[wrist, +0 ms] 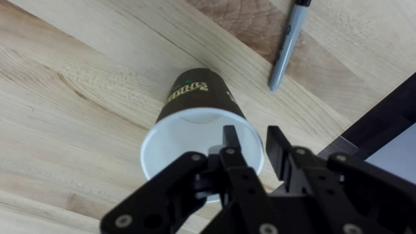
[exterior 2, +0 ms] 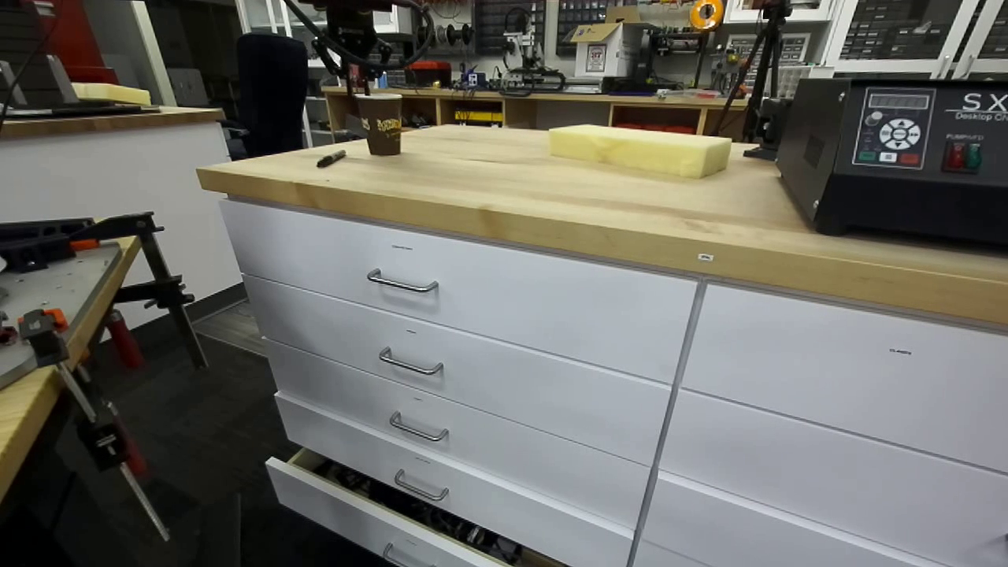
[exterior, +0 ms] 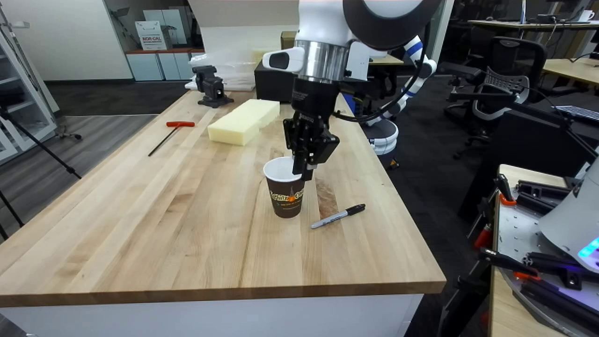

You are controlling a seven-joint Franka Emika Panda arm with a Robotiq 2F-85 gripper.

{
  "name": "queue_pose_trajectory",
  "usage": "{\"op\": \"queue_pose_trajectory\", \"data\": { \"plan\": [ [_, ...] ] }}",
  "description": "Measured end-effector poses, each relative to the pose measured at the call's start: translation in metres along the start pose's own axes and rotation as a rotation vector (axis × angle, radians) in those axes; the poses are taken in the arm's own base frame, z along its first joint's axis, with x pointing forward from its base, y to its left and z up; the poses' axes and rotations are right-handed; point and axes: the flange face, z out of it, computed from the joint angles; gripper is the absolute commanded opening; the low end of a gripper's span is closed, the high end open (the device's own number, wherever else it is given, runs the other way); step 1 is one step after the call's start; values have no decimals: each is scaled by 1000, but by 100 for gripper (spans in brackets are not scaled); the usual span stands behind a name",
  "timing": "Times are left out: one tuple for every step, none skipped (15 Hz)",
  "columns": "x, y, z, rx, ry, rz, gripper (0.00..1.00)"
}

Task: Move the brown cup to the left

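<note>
The brown cup (exterior: pixel 286 199) stands upright on the wooden table in an exterior view, with a pale rim and a tan-lettered band. It also shows in an exterior view (exterior 2: pixel 385 132) and in the wrist view (wrist: pixel 199 94), where its white inside faces the camera. My gripper (exterior: pixel 304 174) points down at the cup's rim. In the wrist view my gripper (wrist: pixel 251 133) is partly open, with a clear gap between its fingers. One finger is over or inside the cup's mouth and the other is outside, so the rim lies between them. Neither finger visibly presses the wall.
A grey marker with a black cap (exterior: pixel 338 216) lies close beside the cup. A yellow foam block (exterior: pixel 244 121), a red-handled hex key (exterior: pixel 179 124) and a small black vise (exterior: pixel 211 86) are farther back. A black machine (exterior 2: pixel 898 157) stands on the table.
</note>
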Motion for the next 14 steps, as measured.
{"op": "queue_pose_trajectory", "data": {
  "plan": [
    [0,-1,0,8,1,6,68],
    [-1,-2,1,21,-2,14,74],
    [-2,-4,1,44,-8,25,80],
    [-2,-6,0,71,-16,35,87],
    [-2,-9,-3,105,-24,49,93],
    [-2,-11,-8,140,-31,62,98],
    [-2,-13,-15,180,-36,78,100],
    [-1,-15,-22,219,-39,94,89],
    [0,-15,-31,258,-39,111,94],
    [1,-13,-41,280,-36,120,100],
    [1,-12,-47,288,-33,125,100],
    [1,-11,-49,290,-31,127,100],
    [1,-11,-49,290,-31,128,100],
    [1,-11,-49,291,-32,128,100]
  ]
}}
